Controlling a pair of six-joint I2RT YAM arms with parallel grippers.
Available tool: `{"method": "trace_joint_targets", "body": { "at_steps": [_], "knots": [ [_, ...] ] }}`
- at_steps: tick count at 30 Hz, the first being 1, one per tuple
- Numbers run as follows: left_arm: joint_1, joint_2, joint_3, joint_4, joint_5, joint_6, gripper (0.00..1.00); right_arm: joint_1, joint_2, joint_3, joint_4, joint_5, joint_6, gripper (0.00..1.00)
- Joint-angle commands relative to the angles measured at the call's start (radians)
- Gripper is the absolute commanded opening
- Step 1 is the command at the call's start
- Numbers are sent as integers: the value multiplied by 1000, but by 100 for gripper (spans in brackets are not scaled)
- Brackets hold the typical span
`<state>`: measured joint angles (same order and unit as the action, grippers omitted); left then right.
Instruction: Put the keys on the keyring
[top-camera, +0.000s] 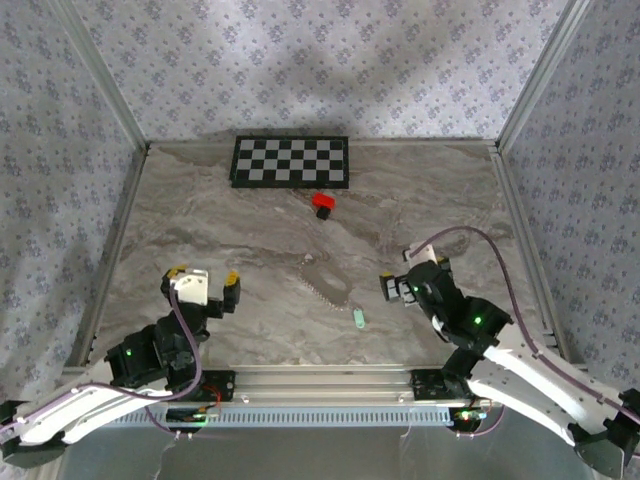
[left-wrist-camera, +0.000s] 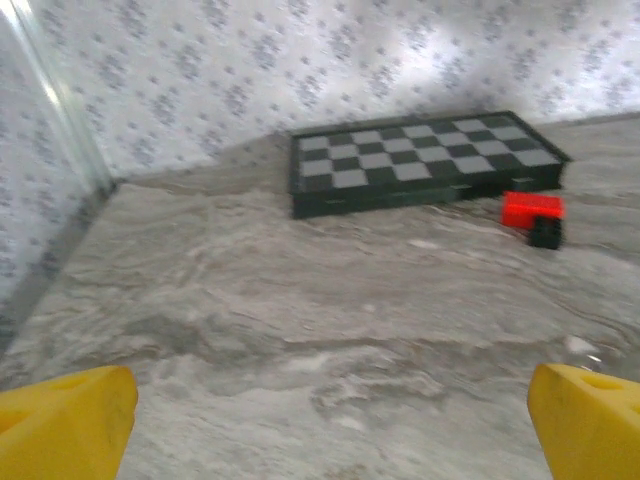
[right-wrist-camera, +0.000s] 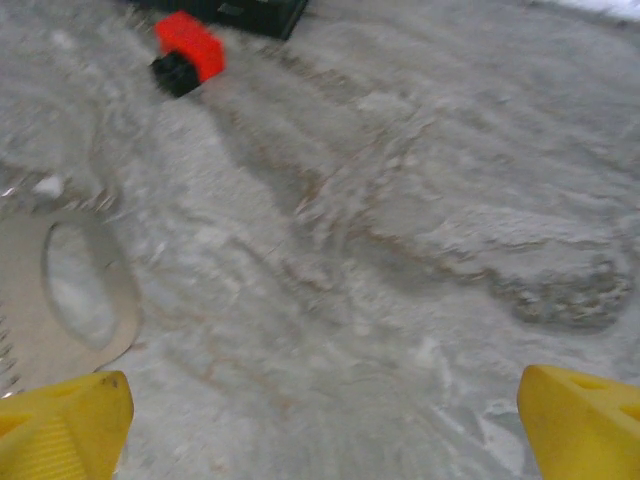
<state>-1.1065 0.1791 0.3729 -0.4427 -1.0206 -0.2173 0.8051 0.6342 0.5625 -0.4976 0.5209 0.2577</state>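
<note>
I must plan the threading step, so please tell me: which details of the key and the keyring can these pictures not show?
- Key, top view: too small to show its hole or its teeth.
- Keyring, top view: too small to show where it opens.
- Keyring, right wrist view: blurred, and cut off by the left edge.

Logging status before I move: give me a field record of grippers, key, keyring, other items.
keyring: flat on table, centre
key: on table beside keyring's near end, not threaded
left gripper: open, empty, left of keyring
right gripper: open, empty, right of keyring
red block: near chessboard, far side
</note>
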Motion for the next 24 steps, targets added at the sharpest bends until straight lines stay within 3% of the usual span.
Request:
{"method": "trace_joint_targets", "body": {
  "at_steps": [1,6,9,14,19,24],
  "knots": [
    [37,-14,-44,129,-98,103,99,-24,-83,-51,82,148,-28,100],
    [133,39,-98,221,-54,195,99,-82,-206,-163,220,201,-116,100],
    [202,99,-98,234,-62,199,99,-124,-215,-206,263,249,-124,100],
    [311,139,-163,311,-49,207,100,-217,-207,-253,280,226,-105,100],
    [417,95,-214,366,73,206,100,-315,-208,-251,263,203,-83,100],
    [550,121,-249,423,206,178,100,-372,-208,-327,377,151,-156,100]
  ]
}}
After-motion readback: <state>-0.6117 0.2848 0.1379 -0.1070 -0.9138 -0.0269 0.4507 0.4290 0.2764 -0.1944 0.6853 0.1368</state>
